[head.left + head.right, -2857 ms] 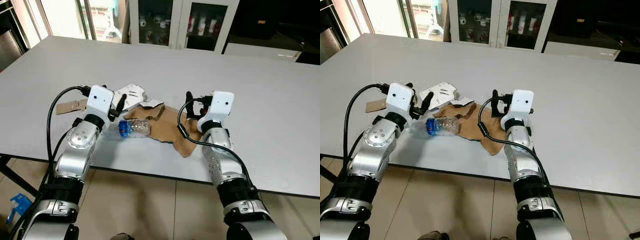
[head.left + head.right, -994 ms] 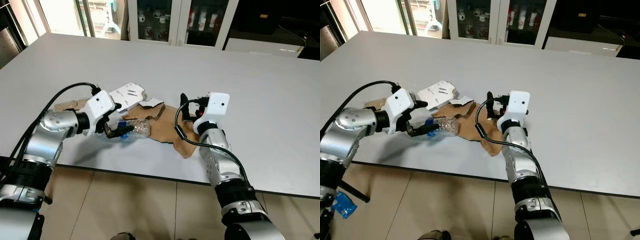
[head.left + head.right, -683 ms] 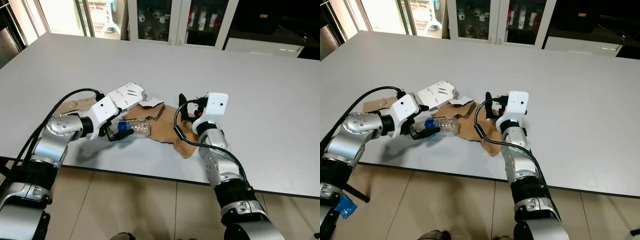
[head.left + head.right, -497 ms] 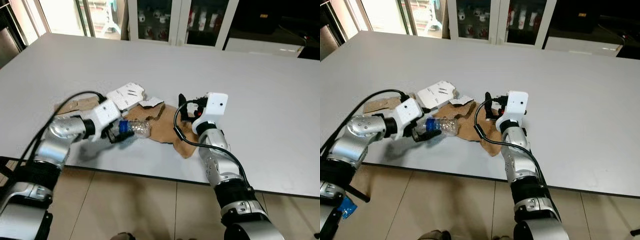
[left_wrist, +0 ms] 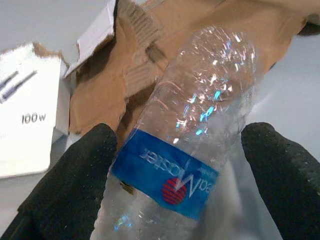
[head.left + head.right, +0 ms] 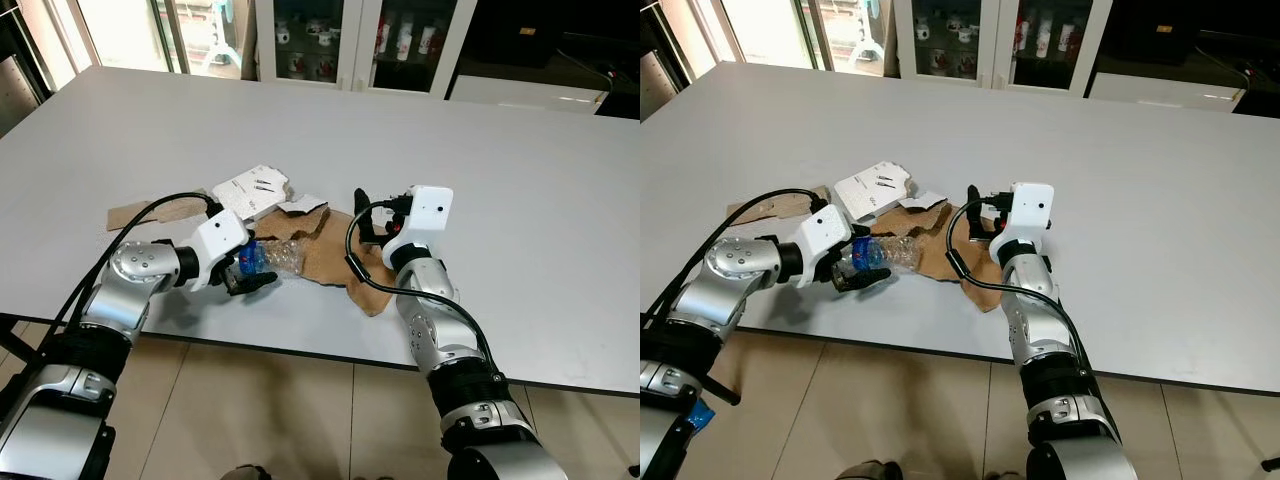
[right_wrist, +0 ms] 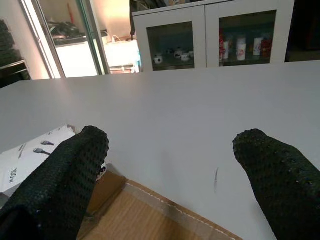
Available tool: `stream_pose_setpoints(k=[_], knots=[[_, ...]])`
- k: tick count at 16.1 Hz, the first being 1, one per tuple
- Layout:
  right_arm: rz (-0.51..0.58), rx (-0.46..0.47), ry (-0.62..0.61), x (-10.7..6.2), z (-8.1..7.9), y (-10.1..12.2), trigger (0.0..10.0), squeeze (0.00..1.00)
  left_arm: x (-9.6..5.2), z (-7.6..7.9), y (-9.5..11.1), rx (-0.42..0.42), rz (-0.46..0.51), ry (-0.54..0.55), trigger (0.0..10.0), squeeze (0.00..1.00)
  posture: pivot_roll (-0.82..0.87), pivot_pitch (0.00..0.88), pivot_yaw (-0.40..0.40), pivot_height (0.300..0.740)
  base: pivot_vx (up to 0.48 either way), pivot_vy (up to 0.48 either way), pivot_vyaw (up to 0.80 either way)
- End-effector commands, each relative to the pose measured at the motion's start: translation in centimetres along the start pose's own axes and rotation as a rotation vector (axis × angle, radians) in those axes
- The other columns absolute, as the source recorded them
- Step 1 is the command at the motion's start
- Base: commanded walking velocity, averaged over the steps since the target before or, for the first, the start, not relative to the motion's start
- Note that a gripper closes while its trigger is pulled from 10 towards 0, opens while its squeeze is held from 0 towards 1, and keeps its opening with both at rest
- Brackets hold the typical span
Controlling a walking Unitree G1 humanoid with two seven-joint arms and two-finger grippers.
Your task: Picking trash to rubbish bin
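Since approx. 1 s ago, left claw (image 6: pixel 252 270) has slid in along the bench (image 6: pixel 520 200) edge and now sits w/ its black fingers (image 5: pixel 75 180) spread on both sides of the clear plastic bottle (image 6: pixel 270 257). Fingers are apart, not clamped; wrist view shows the bottle (image 5: pixel 190 150) between them, blue label facing up, gaps on each side. Bottle lies on its side near the front edge of the bench, its far end resting on torn brown cardboard (image 6: pixel 330 255).

White box piece (image 6: pixel 250 190) w/ printed text sits just behind the bottle, touching the cardboard. Another brown cardboard strip (image 6: pixel 150 212) lies further to the robot's left, behind the left arm.

Right claw (image 6: pixel 362 212) hangs above the right part of the cardboard, fingers (image 7: pixel 65 175) wide apart, nothing between them; its wrist view looks across the bare bench toward white glass-door cabinets (image 7: pixel 210 35).

Tiled floor (image 6: pixel 300 410) below the bench edge.
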State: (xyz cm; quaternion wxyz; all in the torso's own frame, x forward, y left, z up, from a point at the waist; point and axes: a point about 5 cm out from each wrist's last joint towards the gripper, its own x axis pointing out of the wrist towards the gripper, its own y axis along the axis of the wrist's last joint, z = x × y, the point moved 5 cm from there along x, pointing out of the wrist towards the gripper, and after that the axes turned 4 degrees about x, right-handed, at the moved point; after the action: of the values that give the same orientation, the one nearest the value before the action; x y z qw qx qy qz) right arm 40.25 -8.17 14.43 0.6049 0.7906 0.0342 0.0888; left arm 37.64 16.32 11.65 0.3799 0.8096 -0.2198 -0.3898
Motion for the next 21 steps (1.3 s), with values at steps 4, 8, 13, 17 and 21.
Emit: stream_pose_setpoints(k=[4, 8, 13, 17, 21], knots=[[-0.008, 0.005, 0.011, -0.1, -0.1, -0.1, 10.0, 0.0, 0.1, 0.6, -1.8, -0.016, -0.098, -0.026, 10.0, 0.0, 0.01, 0.076, -0.021, 0.74, 0.0, 0.0, 0.0], [-0.011, 0.006, 0.016, -0.1, -0.1, -0.1, 10.0, 0.0, 0.7, 1.2, -2.1, -0.044, -0.092, -0.013, 10.0, 0.0, 0.01, 0.078, -0.023, 0.74, 0.0, 0.0, 0.0], [-0.016, 0.006, 0.022, -0.1, -0.3, -0.2, 10.0, 0.0, 1.2, 1.3, -2.5, -0.071, -0.075, 0.053, 0.0, 0.0, 0.01, 0.078, -0.024, 0.74, 0.0, 0.0, 0.0], [-0.019, 0.005, 0.025, -0.1, -0.3, -0.3, 10.0, 0.0, 1.3, 1.7, -2.7, -0.094, -0.07, 0.058, 0.0, 0.0, 0.01, 0.074, -0.025, 0.74, 0.0, 0.0, 0.0], [-0.022, 0.002, 0.031, -0.2, -0.4, -0.4, 10.0, 0.0, 1.5, 1.4, -2.5, -0.11, -0.058, 0.082, 1.0, 0.0, 0.01, 0.065, -0.025, 0.74, 0.0, 0.0, 0.0]])
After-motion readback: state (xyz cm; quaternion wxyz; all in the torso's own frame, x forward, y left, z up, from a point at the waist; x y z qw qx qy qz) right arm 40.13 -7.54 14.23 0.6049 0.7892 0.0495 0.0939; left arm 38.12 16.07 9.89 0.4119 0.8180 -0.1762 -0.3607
